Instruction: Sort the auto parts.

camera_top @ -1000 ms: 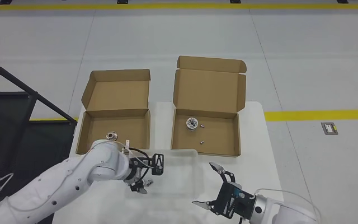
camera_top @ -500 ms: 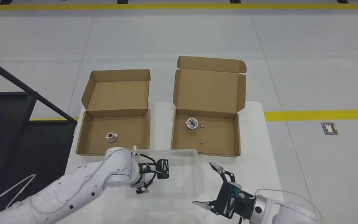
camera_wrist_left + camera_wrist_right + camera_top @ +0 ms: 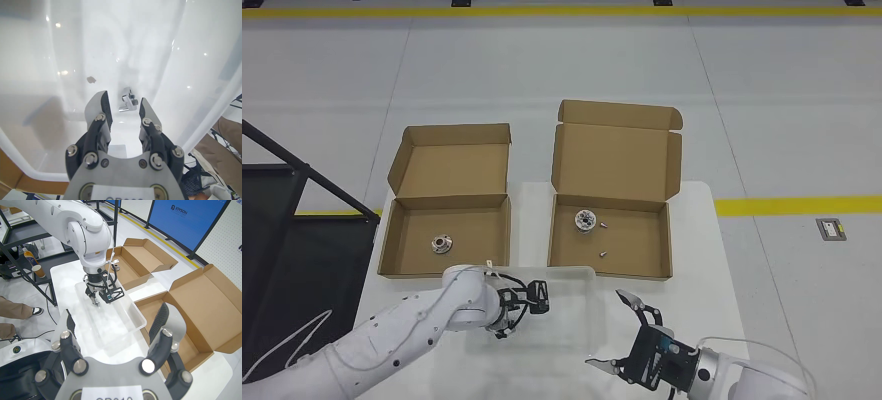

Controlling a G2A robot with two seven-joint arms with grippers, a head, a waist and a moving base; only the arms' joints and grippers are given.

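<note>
A small shiny metal part (image 3: pixel 129 103) lies on the floor of the clear plastic tray (image 3: pixel 577 272). My left gripper (image 3: pixel 122 97) hangs open just above it, one finger on each side and neither touching it. That same gripper (image 3: pixel 507 323) sits over the tray's left half and points down into the tray (image 3: pixel 95 302). A tiny dark bit (image 3: pixel 91 79) lies a little way off in the tray. Near the table's front edge my right gripper (image 3: pixel 614 332) stands open and holds nothing (image 3: pixel 116 311).
Two open cardboard boxes stand behind the tray. The left box (image 3: pixel 402 250) holds a round metal part (image 3: pixel 442 242). The right box (image 3: pixel 637 262) holds a round part (image 3: pixel 586 219) and two small screws (image 3: pixel 605 226). A black frame (image 3: pixel 302 180) stands left of the table.
My left arm has moved slightly right, still over the tray's inside, and the gripper has gone down toward the metal part. The right arm has stayed still.
</note>
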